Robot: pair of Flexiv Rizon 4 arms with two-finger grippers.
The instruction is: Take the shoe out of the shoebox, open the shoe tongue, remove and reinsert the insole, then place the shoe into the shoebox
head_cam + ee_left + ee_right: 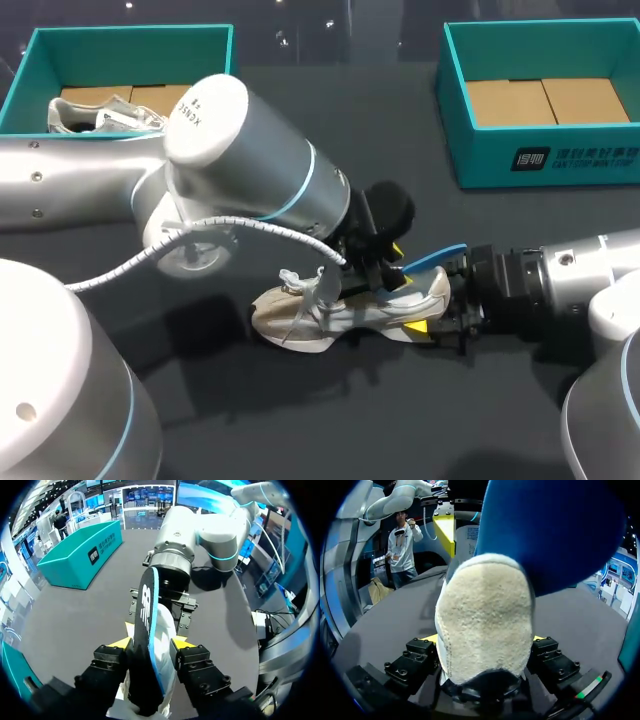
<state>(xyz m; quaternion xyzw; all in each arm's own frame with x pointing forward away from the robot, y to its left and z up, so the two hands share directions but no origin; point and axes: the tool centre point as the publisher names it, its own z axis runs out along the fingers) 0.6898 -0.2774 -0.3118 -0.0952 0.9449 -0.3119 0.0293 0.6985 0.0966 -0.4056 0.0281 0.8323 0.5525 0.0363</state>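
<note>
A white sneaker (320, 318) stands upright mid-table, toe to the left. My right gripper (440, 318) is shut on its heel; in the right wrist view the beige heel (485, 615) fills the space between the fingers (427, 640). A blue-edged insole (437, 258) sticks up out of the shoe's opening. In the left wrist view the insole (146, 610) stands on edge between the spread yellow fingertips (120, 642) of my left gripper (151, 642), which is open just above the shoe's collar (167, 640).
A teal shoebox (35, 70) at the back left holds a second white shoe (100, 115). Another teal shoebox (545, 160) stands at the back right with only its cardboard floor showing. My left arm's bulky wrist (250, 160) hangs over the table's middle.
</note>
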